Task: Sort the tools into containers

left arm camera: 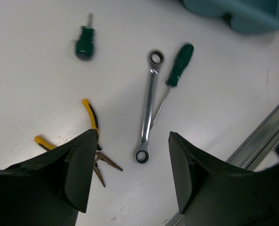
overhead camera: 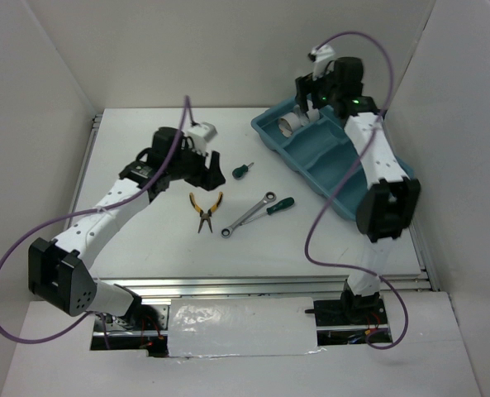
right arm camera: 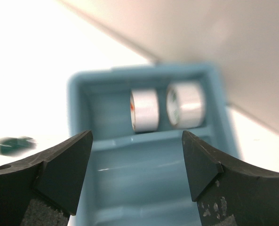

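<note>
one tray (right arm camera: 78, 113) holds two tape rolls (right arm camera: 144, 110) (right arm camera: 186, 106); two screwdrivers (left arm camera: 84, 43) (left arm camera: 179, 65), one wrench (left arm camera: 150, 106), one pliers (left arm camera: 91, 115) loose; both grippers (left arm camera: 131, 136) (right arm camera: 137, 139) apart.

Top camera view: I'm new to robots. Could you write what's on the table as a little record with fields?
Tray: teal tray, divided, at the far right of the table
In tray: tape rolls, side by side in the end compartment
Loose on table: yellow-handled pliers; silver wrench; long green screwdriver, its shaft against the wrench; stubby green screwdriver, apart
Left gripper: open, above the pliers, holding nothing
Right gripper: open, over the tray, holding nothing
</note>
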`<state>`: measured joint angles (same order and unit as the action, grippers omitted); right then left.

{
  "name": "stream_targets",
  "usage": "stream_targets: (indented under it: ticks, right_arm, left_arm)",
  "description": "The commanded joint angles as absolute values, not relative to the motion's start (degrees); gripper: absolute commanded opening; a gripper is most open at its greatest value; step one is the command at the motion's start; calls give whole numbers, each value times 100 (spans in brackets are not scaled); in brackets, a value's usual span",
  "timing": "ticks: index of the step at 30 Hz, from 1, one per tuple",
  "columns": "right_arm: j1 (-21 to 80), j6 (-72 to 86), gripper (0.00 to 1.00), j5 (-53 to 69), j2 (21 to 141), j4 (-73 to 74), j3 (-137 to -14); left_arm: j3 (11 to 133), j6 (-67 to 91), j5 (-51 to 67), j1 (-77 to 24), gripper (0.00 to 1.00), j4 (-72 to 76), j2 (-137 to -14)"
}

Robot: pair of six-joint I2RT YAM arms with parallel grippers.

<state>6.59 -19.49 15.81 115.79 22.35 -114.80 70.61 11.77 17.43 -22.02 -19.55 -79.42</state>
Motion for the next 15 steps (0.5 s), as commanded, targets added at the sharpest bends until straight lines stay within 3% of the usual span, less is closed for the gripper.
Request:
stream_targets:
  ticks: [1,9,15]
  right_arm:
    - [195,-1037,84,2440,9542,2310,-10675]
    - [-852,-738,73,3401,7034,3208,-7555]
    - [-1186,-1230,73,3296,5469,3313,-6162]
  left_arm:
    - [7101,-364,1617,-3011,73,-2152,-8434]
    - [8436,-940,1195,-4060,64,-2680,-10404]
    - [9403,-1037,1178,-4385,53,-2883,-11766]
